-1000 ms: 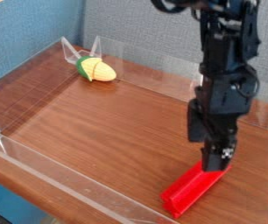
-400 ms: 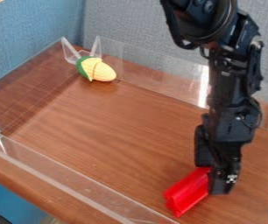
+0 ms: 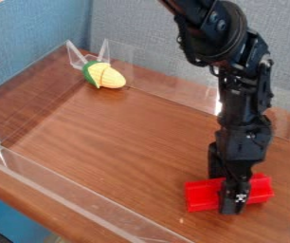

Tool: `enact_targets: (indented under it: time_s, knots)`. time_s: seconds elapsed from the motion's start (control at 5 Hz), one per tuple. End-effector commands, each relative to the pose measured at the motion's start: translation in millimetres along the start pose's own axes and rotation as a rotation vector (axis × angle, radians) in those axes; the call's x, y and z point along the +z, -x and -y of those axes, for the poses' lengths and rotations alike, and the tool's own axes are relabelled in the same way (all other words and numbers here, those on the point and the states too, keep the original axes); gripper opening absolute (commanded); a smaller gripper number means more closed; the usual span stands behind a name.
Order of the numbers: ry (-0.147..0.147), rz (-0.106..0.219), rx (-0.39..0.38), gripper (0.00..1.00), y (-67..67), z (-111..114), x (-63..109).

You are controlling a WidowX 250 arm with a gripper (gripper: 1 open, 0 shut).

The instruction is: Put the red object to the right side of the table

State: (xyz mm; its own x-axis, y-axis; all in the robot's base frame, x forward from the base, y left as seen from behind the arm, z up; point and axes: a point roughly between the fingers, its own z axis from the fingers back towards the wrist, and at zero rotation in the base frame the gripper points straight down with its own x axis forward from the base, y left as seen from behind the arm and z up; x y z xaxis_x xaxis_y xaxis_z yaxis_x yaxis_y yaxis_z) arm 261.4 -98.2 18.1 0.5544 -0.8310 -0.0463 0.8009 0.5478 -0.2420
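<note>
The red object (image 3: 204,196), a bright red block, lies on the table (image 3: 122,123) near the front right corner, its length running left to right in the picture. My gripper (image 3: 232,200) points steeply down right over its middle, jaws open. The black fingers (image 3: 235,187) reach down over the block and cover its centre. I cannot tell whether they touch it. The block's two ends show on either side of the fingers.
A yellow-green corn toy (image 3: 104,75) lies at the far left corner. Low clear acrylic walls (image 3: 84,204) edge the tabletop, close in front of and to the right of the block. A blue wall stands behind.
My gripper has sunk onto the block. The block lay slanting toward the front left and now lies crosswise under the fingers.
</note>
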Motion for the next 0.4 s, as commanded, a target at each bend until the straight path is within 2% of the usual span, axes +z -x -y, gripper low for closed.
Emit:
enact_targets:
  time_s: [0.0, 0.2]
  knots:
    - [-0.032, 0.015, 0.012, 1.00, 4.9, -0.5, 19.9]
    - [-0.073, 0.028, 0.015, 0.00, 5.5, 0.4, 39.9]
